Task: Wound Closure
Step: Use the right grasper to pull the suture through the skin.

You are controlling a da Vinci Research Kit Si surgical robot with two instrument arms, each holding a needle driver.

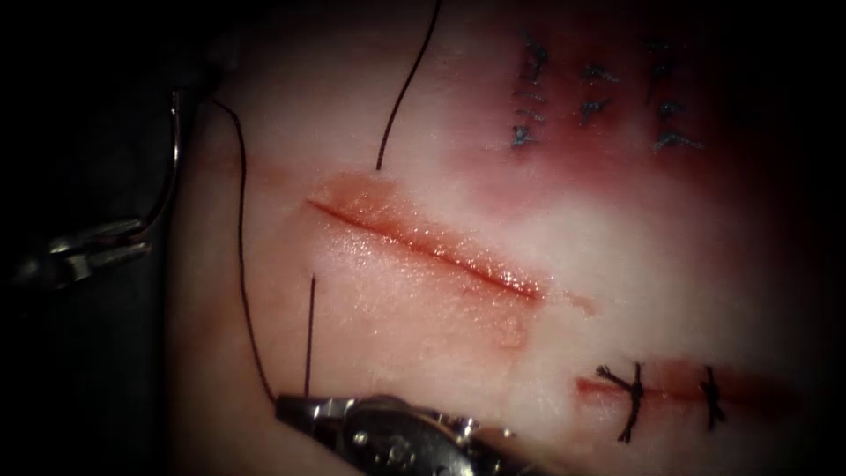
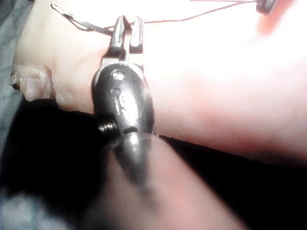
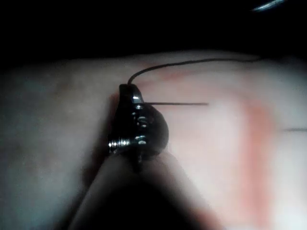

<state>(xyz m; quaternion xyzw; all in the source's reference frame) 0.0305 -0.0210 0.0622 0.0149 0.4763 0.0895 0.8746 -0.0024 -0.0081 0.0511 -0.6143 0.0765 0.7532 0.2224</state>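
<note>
Steel needle (image 1: pixel 170 167) clamped in left tool (image 1: pixel 132 238) — clear of tissue (image 1: pixel 423 335); right tool (image 1: pixel 286 407) grips thread (image 1: pixel 241 264).

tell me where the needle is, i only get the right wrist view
Observer: The left tool holds the needle near one end, at the left edge of the tissue, not in it.
Operator: and my thread
Observer: From the right tool, shut on it, the thread runs up left of the cut toward the needle.
Operator: any stitches
Observer: Two old stitches lie lower right of the cut.
</note>
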